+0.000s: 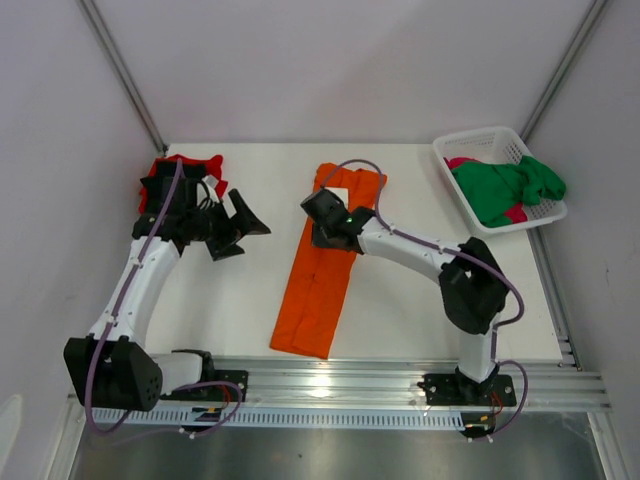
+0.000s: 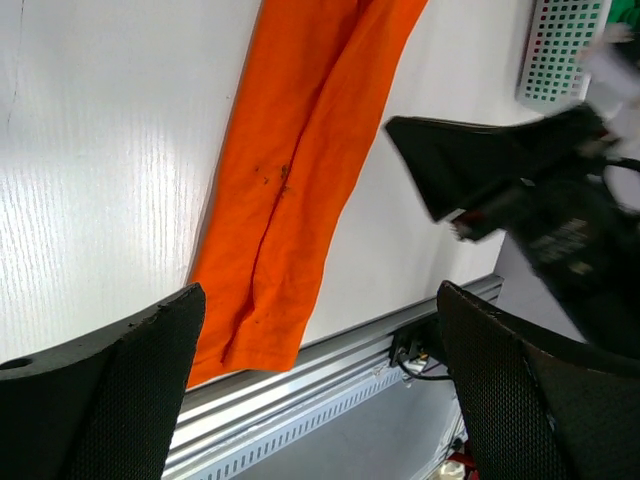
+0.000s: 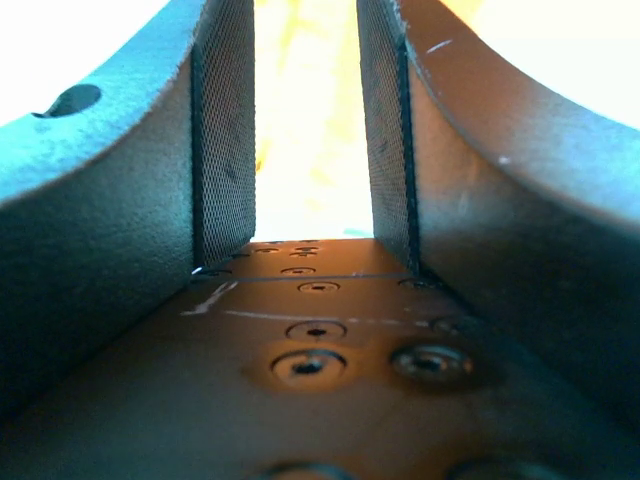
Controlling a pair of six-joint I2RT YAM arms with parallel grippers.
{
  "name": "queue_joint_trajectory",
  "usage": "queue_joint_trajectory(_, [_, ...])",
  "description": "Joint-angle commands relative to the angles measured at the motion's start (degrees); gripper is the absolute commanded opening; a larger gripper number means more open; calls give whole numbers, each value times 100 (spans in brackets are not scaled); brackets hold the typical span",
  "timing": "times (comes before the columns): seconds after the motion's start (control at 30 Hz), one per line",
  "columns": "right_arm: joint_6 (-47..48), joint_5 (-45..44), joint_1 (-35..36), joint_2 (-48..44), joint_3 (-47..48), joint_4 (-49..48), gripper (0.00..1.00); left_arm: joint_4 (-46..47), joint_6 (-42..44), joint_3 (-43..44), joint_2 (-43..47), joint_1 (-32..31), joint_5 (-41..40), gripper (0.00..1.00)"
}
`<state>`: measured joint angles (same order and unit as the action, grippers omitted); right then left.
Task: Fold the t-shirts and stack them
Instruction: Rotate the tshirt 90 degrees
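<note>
The orange t-shirt (image 1: 320, 280) lies on the white table as a long, narrow lengthwise-folded strip. It also shows in the left wrist view (image 2: 290, 170). My right gripper (image 1: 318, 222) is low over the strip's upper left edge. Its pads (image 3: 225, 130) stand a narrow gap apart, with only bright orange glare between them (image 3: 305, 130). My left gripper (image 1: 243, 233) is open and empty above the table, left of the strip (image 2: 318, 300). A red t-shirt (image 1: 205, 165) lies at the back left, partly under my left arm. Green (image 1: 510, 185) and magenta (image 1: 462, 162) shirts are in the basket. The black shirt is partly visible on top of the red one.
The white lattice basket (image 1: 480, 140) stands at the back right corner and shows in the left wrist view (image 2: 560, 50). The metal rail (image 1: 380, 385) runs along the near table edge. My right arm (image 2: 540, 200) crosses the left wrist view.
</note>
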<state>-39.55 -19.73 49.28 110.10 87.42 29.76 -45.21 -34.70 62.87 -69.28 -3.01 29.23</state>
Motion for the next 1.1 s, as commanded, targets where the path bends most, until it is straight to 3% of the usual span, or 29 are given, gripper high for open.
queue_joint_trajectory(0.0, [255,-321,-102,-472,293,-365,39,232,24,-56,-16,37,144,100])
queue_joint_trajectory(0.27, [588,-348,-813,344,715,-804,39,311,77,-170,-86,37,249,100])
queue_joint_trajectory(0.63, [773,-111,-1509,2524,3570,-102,39,127,218,-170,10,37,214,100])
queue_joint_trajectory(0.87, [738,74,-1632,2990,3651,-172,39,56,200,-135,125,37,135,100])
queue_joint_trajectory(1.07, [213,119,-1632,3157,3589,310,38,-31,191,93,90,37,118,100])
